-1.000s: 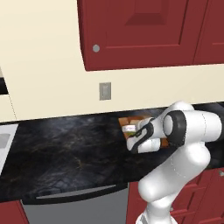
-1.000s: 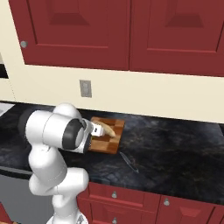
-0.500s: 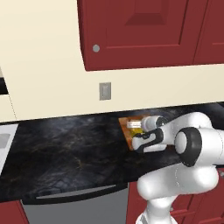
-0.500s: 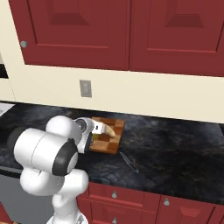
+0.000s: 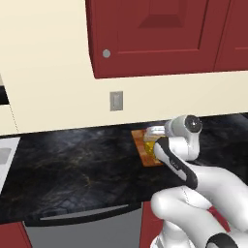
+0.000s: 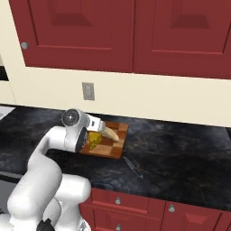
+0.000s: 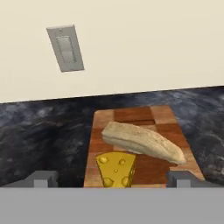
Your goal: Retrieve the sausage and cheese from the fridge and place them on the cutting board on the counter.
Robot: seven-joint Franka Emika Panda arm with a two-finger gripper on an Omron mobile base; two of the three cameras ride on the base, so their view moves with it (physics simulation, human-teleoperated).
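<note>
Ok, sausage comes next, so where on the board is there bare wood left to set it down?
The cutting board is crowded through its middle: the pale loaf lies diagonally across it, and the cheese sits at the near edge. Bare wood remains along the far edge toward the wall, and in the near corner between cheese and loaf tip. The counter beside the board holds a thin dark utensil on the right.

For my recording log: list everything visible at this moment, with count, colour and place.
cutting board: one, reddish-brown wood, on the counter below the wall plate.
cheese: one, bright yellow wedge, on the board's near end in the hand view.
bread loaf: one, pale tan, lying across the board beyond the cheese.
counter: one, black marbled stone, along the wall.
wall plate: one, grey, on the cream wall above the counter.
upper cabinets: dark red, above the counter.
drawers: dark red, below the counter.
thin dark utensil: one, on the counter right of the board.
gripper: one, fingers spread wide, nothing between them, just before the cheese.
</note>
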